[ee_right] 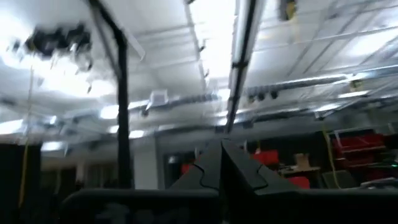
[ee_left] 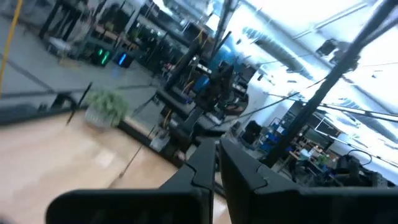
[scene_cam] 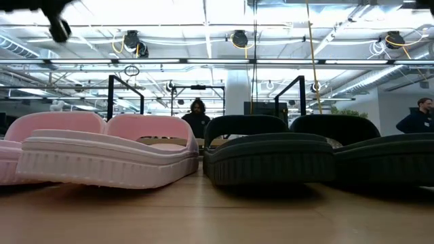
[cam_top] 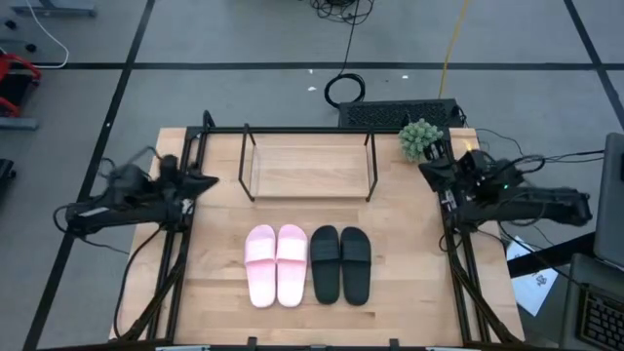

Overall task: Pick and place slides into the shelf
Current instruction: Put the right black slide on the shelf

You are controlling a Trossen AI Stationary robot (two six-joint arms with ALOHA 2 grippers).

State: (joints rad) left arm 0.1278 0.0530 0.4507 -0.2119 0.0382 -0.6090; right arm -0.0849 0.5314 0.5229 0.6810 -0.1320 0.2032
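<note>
In the high view four slides lie in a row on the wooden table [cam_top: 409, 292], in the lower middle of the frame: a pale pink pair [cam_top: 276, 264] on the left and a black pair [cam_top: 341, 263] on the right, the two pairs just beside each other, all four pointing the same way. The shelf [cam_top: 310, 168] stands above them in the frame, near the table's far edge, its light board bare inside the thin black rods and well apart from the slides. The left gripper [cam_top: 203, 181] sits at the left edge of the table, level with the shelf's left end, and touches nothing; its own wrist view shows the two dark fingers [ee_left: 200, 168] pressed together with only a thin seam between them. The right gripper [cam_top: 432, 172] sits at the right edge of the table, just below a small green plant [cam_top: 420, 138] at the upper right corner, also holding nothing; its wrist view shows its fingers [ee_right: 214, 165] likewise closed against each other, aimed up at the ceiling. In the low view the pink slides [scene_cam: 102, 156] fill the left half and the black slides [scene_cam: 319, 156] the right, with the shelf's black uprights [scene_cam: 112, 95] behind them and two people [scene_cam: 196, 116] far back in the room.
</note>
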